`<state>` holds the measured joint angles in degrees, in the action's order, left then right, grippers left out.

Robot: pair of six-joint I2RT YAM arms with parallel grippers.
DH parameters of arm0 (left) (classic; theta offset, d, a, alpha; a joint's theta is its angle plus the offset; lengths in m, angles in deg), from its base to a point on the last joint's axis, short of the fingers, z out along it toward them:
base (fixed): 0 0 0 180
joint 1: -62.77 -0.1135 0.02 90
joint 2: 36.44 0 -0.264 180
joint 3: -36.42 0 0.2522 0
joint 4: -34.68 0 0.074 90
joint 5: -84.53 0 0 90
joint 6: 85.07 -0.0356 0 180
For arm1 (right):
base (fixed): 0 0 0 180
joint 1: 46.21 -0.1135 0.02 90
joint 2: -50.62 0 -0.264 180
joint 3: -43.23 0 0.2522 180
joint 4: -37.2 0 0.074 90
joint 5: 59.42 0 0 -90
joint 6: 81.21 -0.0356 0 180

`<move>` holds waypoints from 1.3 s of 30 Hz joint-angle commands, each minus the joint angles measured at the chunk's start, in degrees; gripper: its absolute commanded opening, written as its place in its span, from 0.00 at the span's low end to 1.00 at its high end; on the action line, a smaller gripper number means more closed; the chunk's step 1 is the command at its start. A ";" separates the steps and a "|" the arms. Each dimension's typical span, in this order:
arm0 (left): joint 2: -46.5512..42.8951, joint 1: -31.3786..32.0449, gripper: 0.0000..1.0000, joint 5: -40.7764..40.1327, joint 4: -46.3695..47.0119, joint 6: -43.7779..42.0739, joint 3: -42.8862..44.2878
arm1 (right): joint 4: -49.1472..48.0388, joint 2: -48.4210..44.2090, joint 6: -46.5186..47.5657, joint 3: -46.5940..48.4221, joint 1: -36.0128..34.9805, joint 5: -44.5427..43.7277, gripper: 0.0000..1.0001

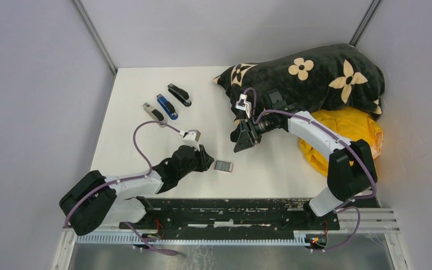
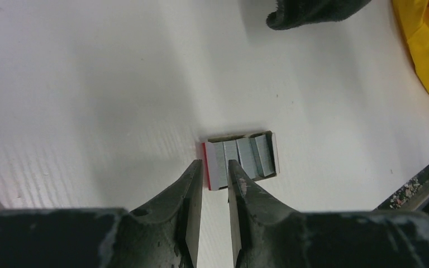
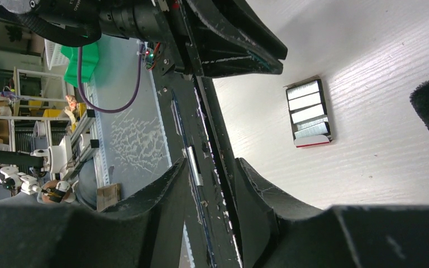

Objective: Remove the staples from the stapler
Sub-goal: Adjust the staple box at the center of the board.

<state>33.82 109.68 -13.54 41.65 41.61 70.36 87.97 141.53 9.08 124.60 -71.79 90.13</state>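
Three staplers lie at the back left: a grey-black one, a blue one and a black one. A small red-and-white box lies open on the table with several grey staples strips side by side in it. My left gripper sits low just left of the box, its tips at the box's red end, jaws a narrow gap apart with nothing between them. My right gripper hangs above the table behind the box, jaws apart and empty. The box also shows in the right wrist view.
A black blanket with cream flowers is heaped at the back right, over a yellow cloth. A black rail runs along the near table edge. Grey walls close the left, back and right sides.
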 commanded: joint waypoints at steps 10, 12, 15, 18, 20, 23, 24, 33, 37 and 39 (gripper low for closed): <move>5.90 -1.69 0.27 1.91 1.63 1.68 2.05 | 0.28 0.68 1.28 2.74 0.03 2.07 0.41; 6.88 -1.68 0.28 2.54 2.36 1.81 2.26 | 0.40 0.67 1.37 2.79 0.05 2.12 0.41; 7.43 -1.66 0.29 3.21 3.11 1.98 2.33 | 0.47 0.74 1.40 2.77 0.01 2.17 0.41; 7.52 -1.70 0.32 3.67 3.50 2.15 2.24 | 0.58 0.76 1.38 2.85 0.01 2.28 0.41; 7.80 -1.72 0.33 4.00 3.90 2.25 2.28 | 0.56 0.76 1.37 2.81 0.00 2.32 0.41; 8.50 -1.67 0.33 4.64 4.74 2.25 2.32 | 0.58 0.78 1.46 2.87 0.01 2.31 0.41; 8.77 -1.65 0.33 4.93 4.96 2.25 2.32 | 0.68 0.76 1.47 2.81 0.02 2.30 0.41; 10.32 -1.72 0.34 6.22 6.07 2.51 2.45 | 0.75 0.96 1.48 2.83 0.01 2.49 0.41; 10.67 -1.71 0.34 6.56 6.16 2.64 2.73 | 0.83 1.11 1.46 2.81 0.02 1.94 0.41; 10.89 -1.68 0.34 6.75 6.08 2.75 2.79 | 1.17 1.19 1.71 3.00 -0.02 1.47 0.41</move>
<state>44.00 108.15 -7.86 45.08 42.64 71.19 89.24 142.45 9.32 125.13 -71.79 90.44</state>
